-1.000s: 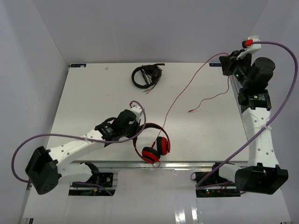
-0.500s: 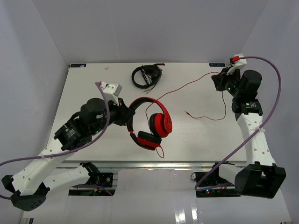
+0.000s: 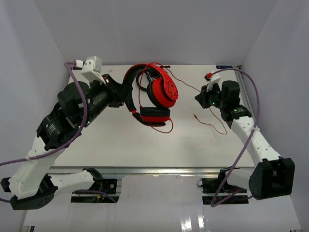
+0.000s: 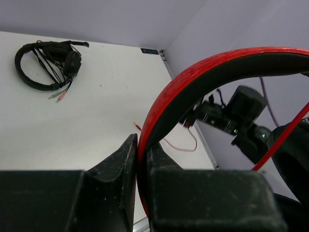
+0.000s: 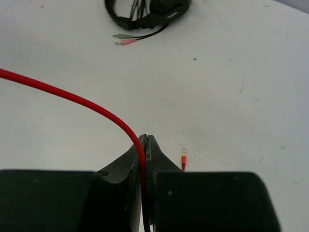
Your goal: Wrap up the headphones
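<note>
The red headphones (image 3: 157,96) hang in the air above the back middle of the table. My left gripper (image 3: 126,92) is shut on their red-black headband (image 4: 193,79), with the earcups dangling below it. The thin red cable (image 3: 186,84) runs from the headphones to my right gripper (image 3: 200,98), which is shut on it (image 5: 96,108) above the table. The rest of the cable trails over the table to its plug (image 3: 194,115), seen in the right wrist view beside the fingers (image 5: 184,158).
Black headphones (image 4: 48,63) with a cable and green and pink plugs lie at the back of the table, partly hidden behind the red ones in the top view. The table's right edge (image 3: 244,92) lies under my right arm.
My left arm has lifted the headphones up and toward the back of the table. My right gripper has come down and leftward with the cable, but the plug end has stayed about where it was.
</note>
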Available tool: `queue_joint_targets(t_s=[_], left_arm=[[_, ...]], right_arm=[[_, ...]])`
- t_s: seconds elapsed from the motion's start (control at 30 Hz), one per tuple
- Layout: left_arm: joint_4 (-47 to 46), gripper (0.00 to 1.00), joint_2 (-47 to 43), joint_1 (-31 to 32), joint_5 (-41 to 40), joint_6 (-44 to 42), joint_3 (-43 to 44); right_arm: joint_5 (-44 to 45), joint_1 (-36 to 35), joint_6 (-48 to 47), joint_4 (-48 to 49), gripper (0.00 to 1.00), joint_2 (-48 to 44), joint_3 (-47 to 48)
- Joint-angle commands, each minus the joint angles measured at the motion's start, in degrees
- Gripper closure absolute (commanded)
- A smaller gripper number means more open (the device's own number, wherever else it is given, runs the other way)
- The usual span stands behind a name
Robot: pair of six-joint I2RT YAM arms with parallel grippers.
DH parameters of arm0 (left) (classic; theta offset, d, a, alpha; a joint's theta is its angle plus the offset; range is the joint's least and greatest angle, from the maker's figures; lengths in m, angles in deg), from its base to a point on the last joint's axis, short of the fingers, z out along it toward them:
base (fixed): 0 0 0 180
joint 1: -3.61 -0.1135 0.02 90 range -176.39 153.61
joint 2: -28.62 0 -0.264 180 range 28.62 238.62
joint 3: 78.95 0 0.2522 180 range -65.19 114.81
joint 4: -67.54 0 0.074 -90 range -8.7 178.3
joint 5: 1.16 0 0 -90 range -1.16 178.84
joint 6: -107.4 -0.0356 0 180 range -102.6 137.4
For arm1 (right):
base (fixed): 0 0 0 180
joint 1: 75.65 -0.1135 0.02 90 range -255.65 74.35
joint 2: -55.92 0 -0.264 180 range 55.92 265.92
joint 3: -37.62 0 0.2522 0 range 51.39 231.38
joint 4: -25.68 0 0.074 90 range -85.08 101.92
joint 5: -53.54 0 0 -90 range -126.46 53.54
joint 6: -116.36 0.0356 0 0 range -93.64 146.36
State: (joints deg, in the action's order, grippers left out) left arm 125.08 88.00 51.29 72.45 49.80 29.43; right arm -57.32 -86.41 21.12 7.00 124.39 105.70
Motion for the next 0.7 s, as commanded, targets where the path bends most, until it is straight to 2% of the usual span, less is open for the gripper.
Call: queue_joint_targets(t_s=[0.0, 0.2, 0.4, 0.47, 0.57, 0.67], left_arm=[[-5.3, 1.0, 4.59, -0.23, -9.1, 5.38, 5.99], [-17.74, 1.0, 7.07, -0.31, -24.72, 8.39, 1.99], [-37.53, 1.0, 9.22, -0.46, -38.34, 1.61, -6.45], [-43.15, 1.0, 12.63, -0.57, -42.08, -1.05, -6.99], [-45.27, 1.0, 17.04, -3.13, -43.07, -0.61, -5.33], [-42.69, 1.0, 20.64, -5.72, -42.94, 0.39, -3.09]], right_arm=[[-2.97, -7.6, -3.3, 0.6, 0.92, 1.26, -0.25], [-8.15, -14.14, -7.01, 0.48, 0.92, 1.92, 0.0], [-10.28, -20.82, -9.18, 0.55, 0.92, 0.83, -0.37], [-9.22, -22.87, -10.03, -0.07, 0.92, 0.71, -0.09], [-7.43, -25.8, -11.68, -1.22, 0.92, 0.27, 0.79], [-4.56, -27.51, -13.81, -2.21, 0.92, -0.94, 1.23]])
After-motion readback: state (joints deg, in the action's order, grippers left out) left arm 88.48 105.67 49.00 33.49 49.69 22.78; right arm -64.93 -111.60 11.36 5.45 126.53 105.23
